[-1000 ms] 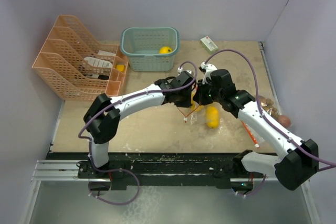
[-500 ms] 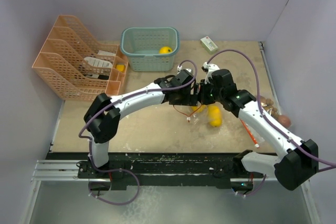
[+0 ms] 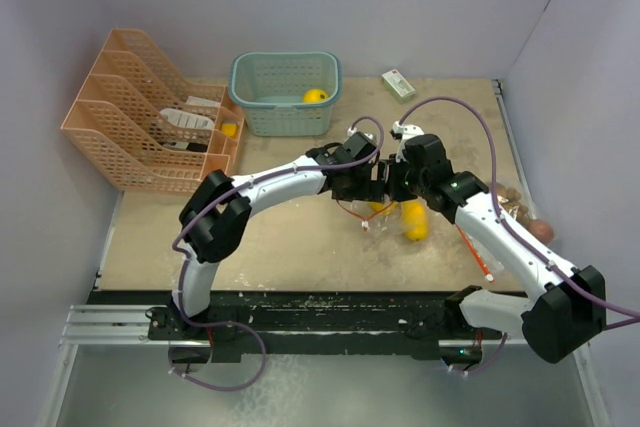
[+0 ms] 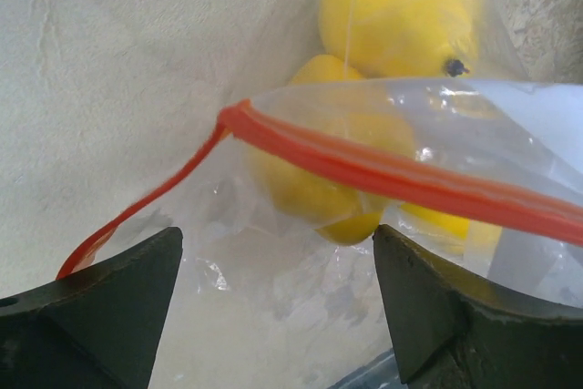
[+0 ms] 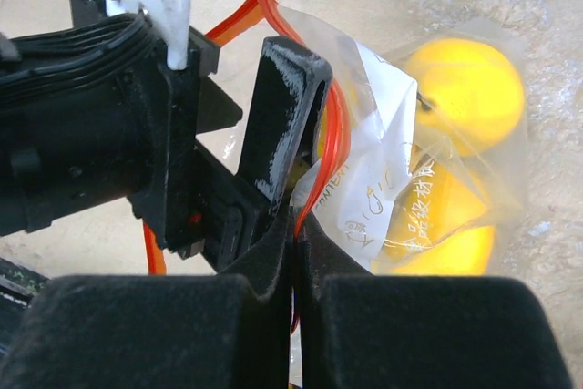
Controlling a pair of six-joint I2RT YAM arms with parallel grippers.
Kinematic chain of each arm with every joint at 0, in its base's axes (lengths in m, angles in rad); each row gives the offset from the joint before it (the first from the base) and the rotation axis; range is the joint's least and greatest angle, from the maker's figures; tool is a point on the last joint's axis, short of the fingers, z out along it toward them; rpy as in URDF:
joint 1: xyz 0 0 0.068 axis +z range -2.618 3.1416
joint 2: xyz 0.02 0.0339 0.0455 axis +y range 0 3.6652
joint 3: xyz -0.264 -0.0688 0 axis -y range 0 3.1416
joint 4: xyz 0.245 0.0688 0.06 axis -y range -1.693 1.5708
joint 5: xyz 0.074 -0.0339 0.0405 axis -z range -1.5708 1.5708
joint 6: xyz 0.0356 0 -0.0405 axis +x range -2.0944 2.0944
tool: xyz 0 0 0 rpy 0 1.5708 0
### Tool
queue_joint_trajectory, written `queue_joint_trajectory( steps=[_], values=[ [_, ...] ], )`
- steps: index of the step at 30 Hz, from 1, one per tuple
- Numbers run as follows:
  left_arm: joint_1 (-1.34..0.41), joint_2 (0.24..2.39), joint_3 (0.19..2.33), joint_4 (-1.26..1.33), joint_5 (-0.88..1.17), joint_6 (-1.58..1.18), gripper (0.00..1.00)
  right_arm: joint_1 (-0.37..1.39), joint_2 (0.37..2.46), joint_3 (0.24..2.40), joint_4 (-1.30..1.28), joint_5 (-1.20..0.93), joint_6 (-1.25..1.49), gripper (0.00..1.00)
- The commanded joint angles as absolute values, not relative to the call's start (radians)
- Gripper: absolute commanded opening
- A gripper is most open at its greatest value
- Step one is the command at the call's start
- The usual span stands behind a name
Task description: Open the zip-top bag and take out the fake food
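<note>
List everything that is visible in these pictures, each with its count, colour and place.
bag: one, clear with red zip strip, centre
fruits in the bag: at least two, yellow, inside it
basket: one, teal, back centre
fruit in the basket: one, yellow
rack: one, peach, back left
box: one, white and green, back right
brown pieces: count unclear, brown, right edge
left gripper: one, black, open at the bag's mouth
right gripper: one, black, shut on the bag's strip

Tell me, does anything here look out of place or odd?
A small yellow piece sits at the end of the pink file rack, an odd place for food. The zip-top bag looks whole, its yellow fruit inside; nothing spilled.
</note>
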State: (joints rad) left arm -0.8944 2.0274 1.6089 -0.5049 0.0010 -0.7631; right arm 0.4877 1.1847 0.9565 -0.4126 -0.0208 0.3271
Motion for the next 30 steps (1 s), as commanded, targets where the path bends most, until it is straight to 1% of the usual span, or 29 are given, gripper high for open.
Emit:
queue_joint_trajectory(
  steps=[1,5,7,8,10,11,13,15,16,17,20,22,23,24,26,30],
  values=[
    [-0.905,2.067,1.671,-0.267,0.094,-0.795,0.85,0.526,1.178,0.972,-0.319,-0.193,0.335,0.0],
    [-0.898,2.063,1.674,-0.289,0.065,-0.786,0.76,0.526,1.18,0.998,-0.36,-0.079,0.34,0.0],
    [-0.891,2.053,1.657,-0.289,0.06,-0.787,0.72,0.526,1.175,1.058,-0.397,0.001,0.34,0.25],
    [-0.887,2.048,1.645,-0.285,0.061,-0.789,0.71,0.526,1.167,1.072,-0.408,0.04,0.344,0.39],
    [-0.883,2.038,1.626,-0.275,0.064,-0.792,0.7,0.521,1.149,1.099,-0.42,0.105,0.354,0.63],
    [-0.881,2.034,1.621,-0.274,0.065,-0.792,0.7,0.512,1.138,1.11,-0.424,0.124,0.356,0.7],
    [-0.879,2.032,1.614,-0.27,0.067,-0.793,0.7,0.478,1.123,1.124,-0.424,0.098,0.358,0.72],
    [-0.875,2.03,1.602,-0.257,0.074,-0.796,0.7,0.424,1.107,1.119,-0.422,0.061,0.377,0.7],
    [-0.874,2.029,1.595,-0.248,0.078,-0.801,0.7,0.395,1.096,1.106,-0.416,0.039,0.386,0.65],
    [-0.871,2.028,1.588,-0.237,0.085,-0.805,0.7,0.366,1.083,1.088,-0.408,0.02,0.398,0.57],
    [-0.87,2.021,1.563,-0.21,0.098,-0.811,0.71,0.297,1.078,1.037,-0.379,-0.036,0.426,0.28],
    [-0.87,2.01,1.546,-0.198,0.099,-0.811,0.72,0.279,1.111,1.03,-0.373,-0.059,0.437,0.14],
    [-0.87,2.004,1.538,-0.193,0.098,-0.81,0.73,0.272,1.131,1.032,-0.368,-0.07,0.44,0.09],
    [-0.869,2.001,1.532,-0.191,0.097,-0.811,0.74,0.263,1.149,1.036,-0.36,-0.082,0.443,0.05],
    [-0.869,1.99,1.52,-0.187,0.095,-0.811,0.76,0.236,1.185,1.042,-0.332,-0.114,0.445,0.01],
    [-0.868,1.965,1.489,-0.168,0.09,-0.812,0.81,0.199,1.307,1.07,-0.304,-0.18,0.443,0.0]
  ],
)
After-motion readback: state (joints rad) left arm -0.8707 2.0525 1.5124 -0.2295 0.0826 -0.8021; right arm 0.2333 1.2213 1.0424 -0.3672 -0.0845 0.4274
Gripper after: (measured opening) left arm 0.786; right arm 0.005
